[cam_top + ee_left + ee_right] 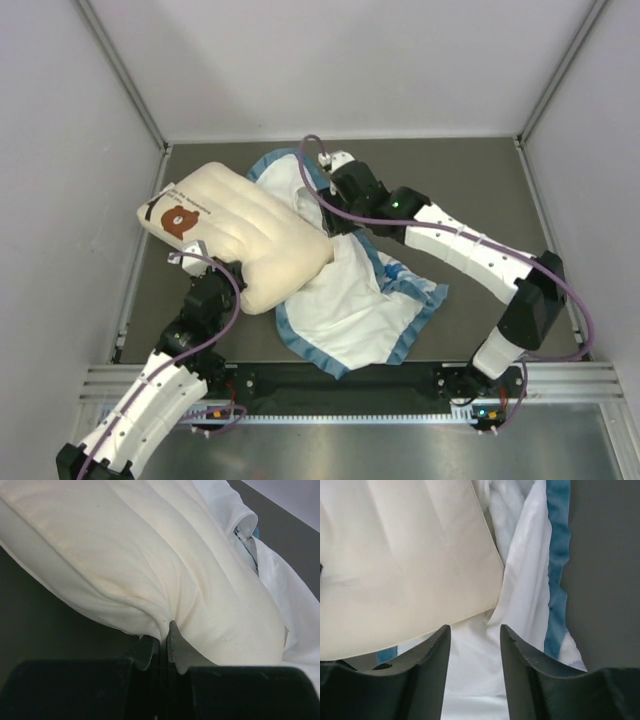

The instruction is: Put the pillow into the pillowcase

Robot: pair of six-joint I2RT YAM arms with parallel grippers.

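Top cam looks down from above/behind arm bases (465, 385) over whole counter (480, 180). Wrist cams, v. close, face past left gripper (166, 645) and right gripper (475, 645); all 3 views share pillow (240, 230).

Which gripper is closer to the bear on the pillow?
Left. The left gripper pinches the pillow edge right beside the bear. The right gripper hangs open over the pillowcase, across the pillow from the bear.

Left claw (165, 631) clamped; right claw (475, 630) parted.
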